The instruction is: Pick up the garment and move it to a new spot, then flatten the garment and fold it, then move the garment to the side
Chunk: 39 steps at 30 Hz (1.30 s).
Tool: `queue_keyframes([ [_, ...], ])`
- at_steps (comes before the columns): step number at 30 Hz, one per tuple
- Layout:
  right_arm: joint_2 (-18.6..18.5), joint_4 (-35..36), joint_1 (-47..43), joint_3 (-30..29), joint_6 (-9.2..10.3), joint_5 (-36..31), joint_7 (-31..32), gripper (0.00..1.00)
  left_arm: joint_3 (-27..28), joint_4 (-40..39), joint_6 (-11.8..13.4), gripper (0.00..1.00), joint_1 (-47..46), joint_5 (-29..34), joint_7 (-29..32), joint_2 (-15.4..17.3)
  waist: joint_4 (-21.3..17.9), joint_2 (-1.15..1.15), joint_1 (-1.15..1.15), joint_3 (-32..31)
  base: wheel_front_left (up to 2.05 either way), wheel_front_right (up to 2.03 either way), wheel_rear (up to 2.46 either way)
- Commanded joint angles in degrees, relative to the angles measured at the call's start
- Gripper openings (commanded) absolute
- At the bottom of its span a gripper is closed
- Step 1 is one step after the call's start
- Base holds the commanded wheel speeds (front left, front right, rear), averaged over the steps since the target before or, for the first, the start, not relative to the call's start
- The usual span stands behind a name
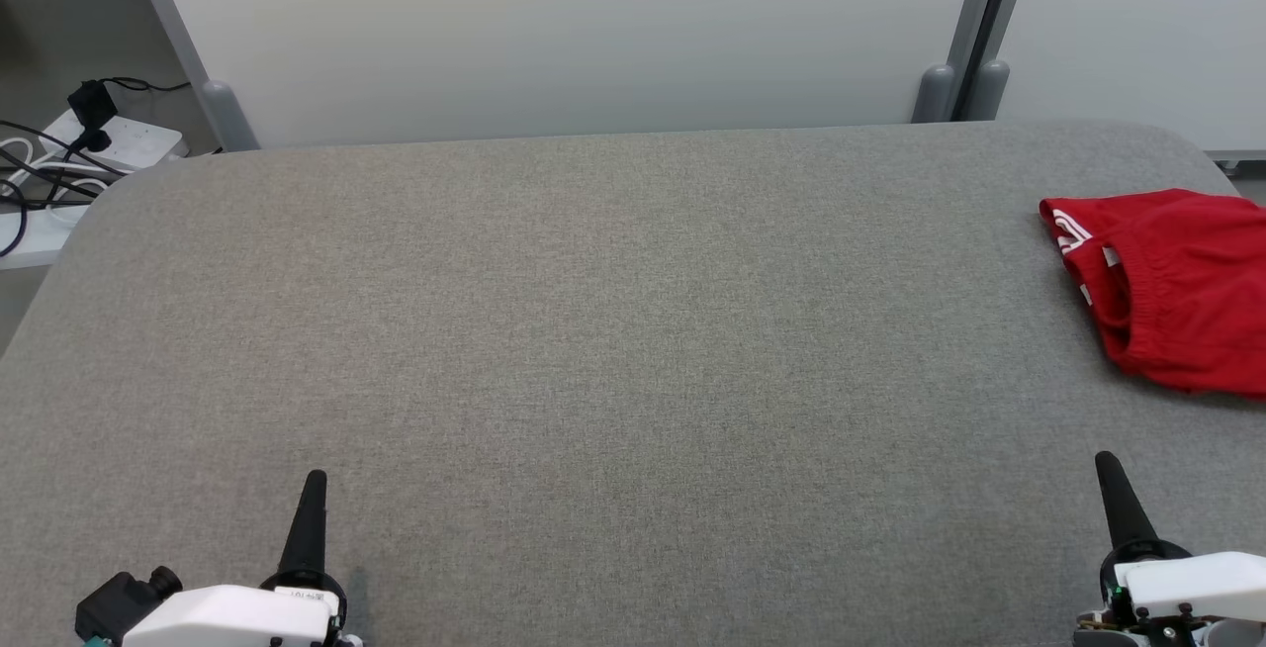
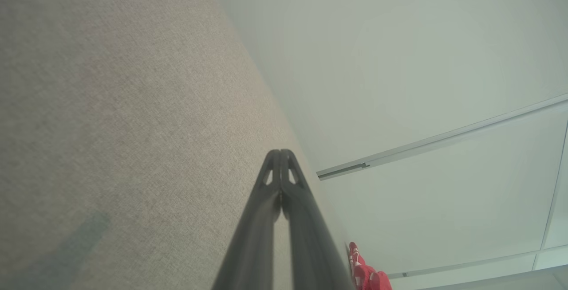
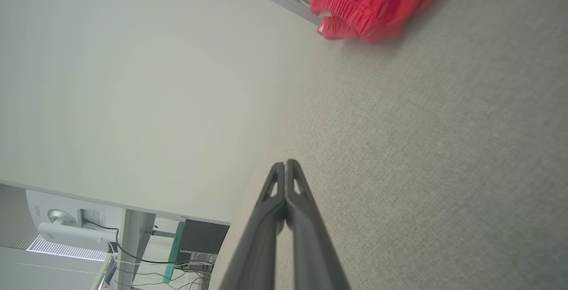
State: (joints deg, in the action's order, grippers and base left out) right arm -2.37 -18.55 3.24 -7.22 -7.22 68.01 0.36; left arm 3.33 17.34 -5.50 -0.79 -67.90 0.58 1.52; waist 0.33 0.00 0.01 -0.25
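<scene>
The garment point(image 1: 1167, 286) is a pair of red shorts with white lettering, folded into a compact bundle at the right edge of the grey table point(image 1: 613, 330). It also appears at the top of the right wrist view as the garment point(image 3: 372, 1), and as a small red patch, the garment point(image 2: 366, 274), low in the left wrist view. My left gripper point(image 1: 315, 477) rests at the near left, shut and holding nothing. My right gripper point(image 1: 1103, 459) sits at the near right, shut and holding nothing, well short of the garment. Both pairs of dark fingers point(image 2: 280, 154) point(image 3: 286, 166) press together at their tips.
A pale partition wall point(image 1: 574, 34) with grey posts point(image 1: 974, 83) runs behind the table. A white power strip with black cables point(image 1: 89, 138) lies off the table's far left corner.
</scene>
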Motion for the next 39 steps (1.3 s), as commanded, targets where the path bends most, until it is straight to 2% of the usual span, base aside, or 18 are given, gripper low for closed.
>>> queue_keyframes([
  [1, -0.7, 2.3, 2.6, 0.6, -0.20, 1.8, 0.8, 0.00, 1.7, -1.8, -0.7, 0.00, -3.6, -1.8, 0.4, 1.1, 0.0, 0.00, 0.00, 0.0, 0.00, 0.00, 0.00],
  [33, -0.5, 4.5, 2.9, 0.7, -0.26, 23.8, 6.1, 0.00, 3.2, -3.3, -2.0, 0.00, -5.4, -23.9, 5.8, 1.4, -0.3, 0.00, 0.00, 0.4, 0.00, 0.00, 0.00],
  [39, -0.5, 4.5, 2.9, 0.7, -0.26, 24.1, 6.1, 0.00, 3.2, -3.3, -2.0, 0.00, -5.4, -24.3, 5.9, 1.4, -0.3, 0.00, 0.00, 0.4, 0.00, 0.00, 0.00],
])
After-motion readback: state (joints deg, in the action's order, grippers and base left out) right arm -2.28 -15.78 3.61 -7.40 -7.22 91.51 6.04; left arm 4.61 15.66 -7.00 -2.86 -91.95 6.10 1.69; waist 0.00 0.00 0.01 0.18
